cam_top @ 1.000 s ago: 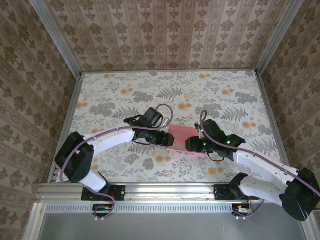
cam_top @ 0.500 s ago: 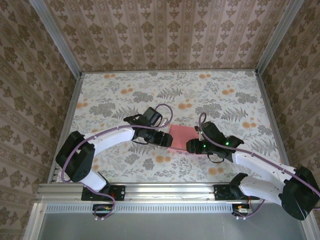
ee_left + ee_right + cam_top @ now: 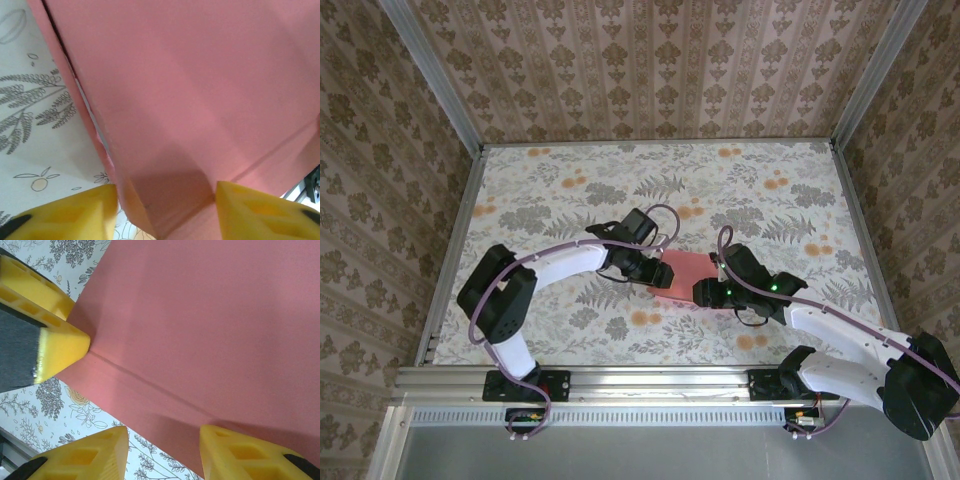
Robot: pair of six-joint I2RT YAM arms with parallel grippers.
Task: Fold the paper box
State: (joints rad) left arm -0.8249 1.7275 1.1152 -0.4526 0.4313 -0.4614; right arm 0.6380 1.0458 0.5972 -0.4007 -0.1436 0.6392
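Note:
The paper box [image 3: 685,270] is salmon-pink card lying mid-table between both arms. In the left wrist view the paper box [image 3: 200,100] spreads wide, and one folded end of it sits between the jaws. My left gripper [image 3: 166,210] is closing on that end, with the yellow fingertips either side of it. From above, the left gripper [image 3: 657,274] is at the box's left end and my right gripper [image 3: 704,292] at its near right edge. The right gripper [image 3: 160,455] is open, one finger over the box's [image 3: 210,315] edge, the other over the cloth. A left fingertip [image 3: 60,347] is near the crease corner.
The floral table cloth [image 3: 570,190] has free room to the left, right and behind the box. Patterned walls enclose three sides. A metal rail [image 3: 650,380] with the arm bases runs along the near edge.
My left arm has swung right and its gripper has narrowed around the box's left end. The right arm has barely moved and the box has stayed in place.

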